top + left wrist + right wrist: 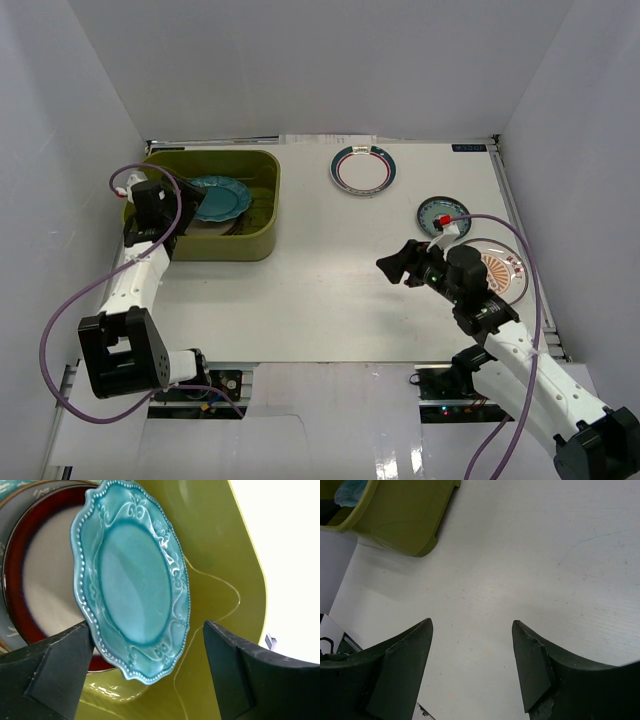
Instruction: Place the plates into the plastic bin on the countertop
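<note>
The olive-green plastic bin [256,238] stands at the back left of the white countertop [330,290]. In it the scalloped teal plate [218,197] lies tilted on a red-rimmed cream plate [45,590], with another plate's edge [20,490] under that. My left gripper [185,212] is inside the bin, open; the teal plate's [132,580] lower rim sits between the jaws, against the left finger [60,665]. My right gripper [395,265] is open and empty over bare countertop. A white plate with teal-red rim [363,169], a small teal plate [442,214] and an orange-sunburst plate [503,268] lie on the countertop.
The right arm covers part of the orange-sunburst plate. The right wrist view shows the bin's near corner [405,515] far ahead of the open right gripper [472,650]. White walls enclose the countertop on three sides. Purple cables loop beside both arms.
</note>
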`<action>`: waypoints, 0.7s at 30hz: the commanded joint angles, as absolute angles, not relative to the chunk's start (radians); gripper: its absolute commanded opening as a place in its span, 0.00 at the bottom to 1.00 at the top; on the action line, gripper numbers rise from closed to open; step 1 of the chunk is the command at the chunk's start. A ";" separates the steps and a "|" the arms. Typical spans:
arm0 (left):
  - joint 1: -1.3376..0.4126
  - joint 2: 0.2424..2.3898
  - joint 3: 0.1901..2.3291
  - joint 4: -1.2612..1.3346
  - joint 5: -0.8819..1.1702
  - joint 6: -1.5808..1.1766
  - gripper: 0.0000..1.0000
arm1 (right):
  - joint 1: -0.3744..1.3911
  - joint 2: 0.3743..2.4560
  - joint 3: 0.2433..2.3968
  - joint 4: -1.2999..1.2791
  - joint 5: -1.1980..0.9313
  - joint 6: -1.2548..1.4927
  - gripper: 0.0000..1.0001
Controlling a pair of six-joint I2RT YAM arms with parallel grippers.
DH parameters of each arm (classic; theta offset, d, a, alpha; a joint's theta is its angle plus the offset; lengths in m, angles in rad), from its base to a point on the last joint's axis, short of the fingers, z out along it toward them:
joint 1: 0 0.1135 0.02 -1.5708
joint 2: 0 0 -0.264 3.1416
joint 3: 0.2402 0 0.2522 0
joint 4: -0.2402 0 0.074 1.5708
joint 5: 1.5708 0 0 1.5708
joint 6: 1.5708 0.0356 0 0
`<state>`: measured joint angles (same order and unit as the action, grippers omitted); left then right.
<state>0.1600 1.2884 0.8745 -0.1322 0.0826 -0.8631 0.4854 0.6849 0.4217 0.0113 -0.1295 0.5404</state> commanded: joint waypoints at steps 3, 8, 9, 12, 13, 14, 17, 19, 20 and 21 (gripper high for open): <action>0.164 1.230 0.937 -0.215 0.034 -0.798 0.98 | 0.483 0.660 0.429 0.057 -0.118 0.528 0.70; 0.164 1.236 0.971 -0.325 -0.066 -0.701 0.98 | 0.483 0.624 0.437 0.031 -0.100 0.515 0.70; 0.164 1.232 0.962 -0.331 -0.078 -0.687 0.98 | 0.483 0.618 0.437 0.031 -0.095 0.512 0.70; 0.163 1.230 0.951 -0.348 -0.094 -0.634 0.98 | 0.483 0.615 0.439 0.026 -0.087 0.506 0.70; 0.163 1.235 0.953 -0.360 -0.097 -0.620 0.98 | 0.483 0.618 0.439 0.026 -0.086 0.502 0.70; 0.161 1.238 0.954 -0.365 -0.098 -0.588 0.98 | 0.483 0.620 0.439 0.025 -0.083 0.497 0.69; 0.149 1.238 0.969 -0.385 -0.124 -0.525 0.98 | 0.483 0.624 0.446 0.009 -0.066 0.482 0.62; 0.138 1.236 0.989 -0.399 -0.146 -0.499 0.98 | 0.483 0.624 0.454 0.002 -0.057 0.474 0.57; 0.129 1.238 0.999 -0.405 -0.162 -0.485 0.98 | 0.482 0.624 0.457 0.002 -0.052 0.471 0.56; 0.126 1.242 1.011 -0.414 -0.167 -0.459 0.98 | 0.483 0.624 0.460 0.002 -0.042 0.465 0.55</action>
